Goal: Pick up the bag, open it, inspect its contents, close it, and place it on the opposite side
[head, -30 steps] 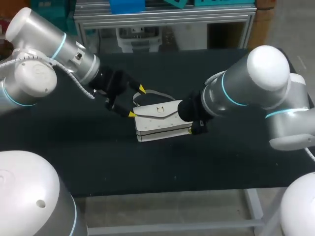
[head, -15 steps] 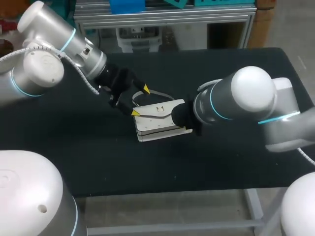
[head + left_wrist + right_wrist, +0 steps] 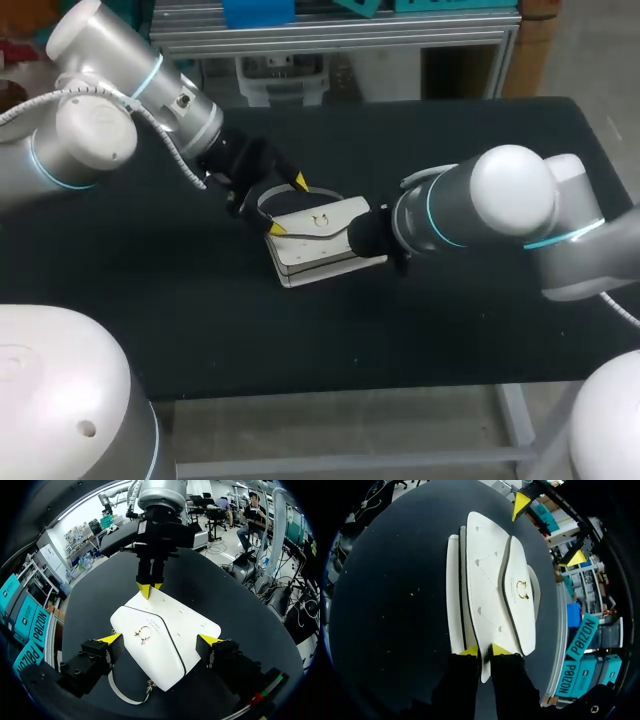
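A white handbag (image 3: 315,245) with a flap, a ring clasp (image 3: 142,632) and a thin strap (image 3: 125,697) lies flat near the table's middle. My left gripper (image 3: 288,205) stands open at the bag's left end. In the left wrist view the left gripper (image 3: 160,640) straddles the bag (image 3: 170,645), one yellow fingertip on each side. My right gripper (image 3: 485,651) is at the opposite end, shut on the thin edge of the bag (image 3: 490,580). From the left wrist view the right gripper (image 3: 148,589) shows its tips pinched together on that edge.
The black tabletop (image 3: 450,320) stretches bare on all sides of the bag, with wide room toward the front edge and to the right. Both arms reach in over the middle from their own sides.
The right gripper's fingers have closed onto the bag's right end. The left gripper has shifted a little to the right along the bag, still open. The bag has turned slightly.
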You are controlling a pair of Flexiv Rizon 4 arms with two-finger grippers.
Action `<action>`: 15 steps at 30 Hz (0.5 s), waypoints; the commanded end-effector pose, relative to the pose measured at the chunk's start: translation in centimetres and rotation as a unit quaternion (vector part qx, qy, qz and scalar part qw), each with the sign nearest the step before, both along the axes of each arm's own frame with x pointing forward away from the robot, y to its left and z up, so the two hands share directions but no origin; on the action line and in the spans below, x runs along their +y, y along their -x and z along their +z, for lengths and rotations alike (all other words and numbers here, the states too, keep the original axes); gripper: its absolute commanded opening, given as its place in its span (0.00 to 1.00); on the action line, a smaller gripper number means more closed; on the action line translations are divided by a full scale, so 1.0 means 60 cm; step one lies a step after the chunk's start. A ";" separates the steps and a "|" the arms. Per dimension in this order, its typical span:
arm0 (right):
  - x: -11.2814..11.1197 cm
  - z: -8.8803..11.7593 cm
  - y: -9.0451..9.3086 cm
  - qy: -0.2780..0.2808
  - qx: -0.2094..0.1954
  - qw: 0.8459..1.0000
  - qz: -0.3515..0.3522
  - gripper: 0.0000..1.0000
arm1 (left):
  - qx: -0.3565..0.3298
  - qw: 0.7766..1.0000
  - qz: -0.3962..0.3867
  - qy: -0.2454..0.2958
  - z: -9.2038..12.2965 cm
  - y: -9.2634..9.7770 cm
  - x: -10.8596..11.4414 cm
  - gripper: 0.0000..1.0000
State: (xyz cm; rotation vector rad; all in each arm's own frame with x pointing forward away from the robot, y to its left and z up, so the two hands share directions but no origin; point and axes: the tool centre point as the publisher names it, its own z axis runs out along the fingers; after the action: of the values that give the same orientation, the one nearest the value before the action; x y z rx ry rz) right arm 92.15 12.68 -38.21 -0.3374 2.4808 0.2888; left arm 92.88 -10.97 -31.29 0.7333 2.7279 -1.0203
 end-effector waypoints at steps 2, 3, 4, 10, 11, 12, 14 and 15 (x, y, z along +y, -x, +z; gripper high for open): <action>0.006 -0.007 0.017 -0.004 -0.025 1.000 -0.015 0.00 | -0.018 1.000 0.005 0.020 -0.006 0.003 0.001 1.00; 0.008 -0.007 0.020 -0.003 -0.027 0.999 -0.019 0.00 | -0.026 0.999 0.005 0.024 -0.005 0.005 0.001 1.00; 0.010 -0.005 0.026 -0.004 -0.032 0.999 -0.028 0.00 | -0.038 0.999 0.004 0.030 -0.005 0.009 0.000 1.00; 0.015 -0.006 0.042 0.001 -0.041 0.997 -0.068 0.00 | -0.086 0.995 -0.007 0.056 -0.007 0.021 -0.004 1.00; 0.016 -0.007 0.044 -0.003 -0.040 0.997 -0.070 0.00 | -0.097 0.994 -0.010 0.055 -0.007 0.023 -0.005 1.00; 0.017 -0.008 0.045 -0.003 -0.039 0.996 -0.075 0.00 | -0.110 0.992 -0.009 0.054 -0.009 0.024 -0.007 1.00; 0.019 -0.010 0.046 -0.008 -0.036 0.996 -0.079 0.00 | -0.124 0.990 -0.017 0.058 -0.013 0.024 -0.010 1.00; 0.019 -0.010 0.046 -0.008 -0.035 0.996 -0.081 0.00 | -0.132 0.989 -0.022 0.057 -0.015 0.025 -0.012 1.00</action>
State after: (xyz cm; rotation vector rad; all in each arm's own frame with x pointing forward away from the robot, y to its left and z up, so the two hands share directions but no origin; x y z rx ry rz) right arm 89.69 13.48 -38.32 -0.1481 2.4592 0.2328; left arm 92.16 -11.54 -31.73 0.8886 2.4931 -0.9972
